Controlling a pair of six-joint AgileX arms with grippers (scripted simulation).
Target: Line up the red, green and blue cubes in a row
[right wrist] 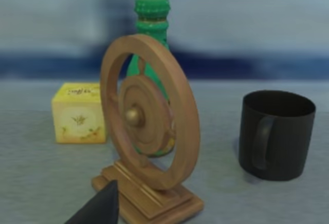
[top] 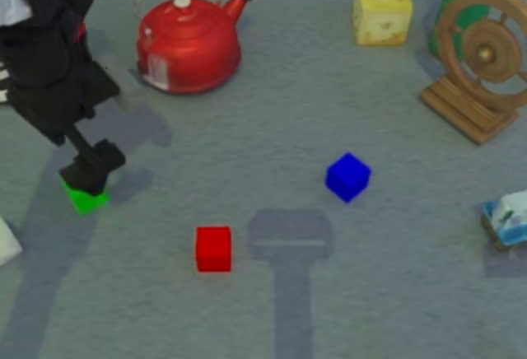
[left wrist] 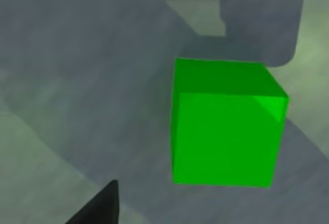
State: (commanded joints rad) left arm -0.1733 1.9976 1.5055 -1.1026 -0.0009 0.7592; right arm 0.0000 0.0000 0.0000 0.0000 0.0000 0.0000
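On grey tabletop (top: 272, 128), three scattered cubes (top: 213, 249).

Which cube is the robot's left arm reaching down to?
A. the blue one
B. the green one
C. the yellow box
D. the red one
B: in the top view the left gripper sits right over the green cube at the table's left, and the left wrist view shows that cube close up, while the red cube and blue cube lie apart from it.
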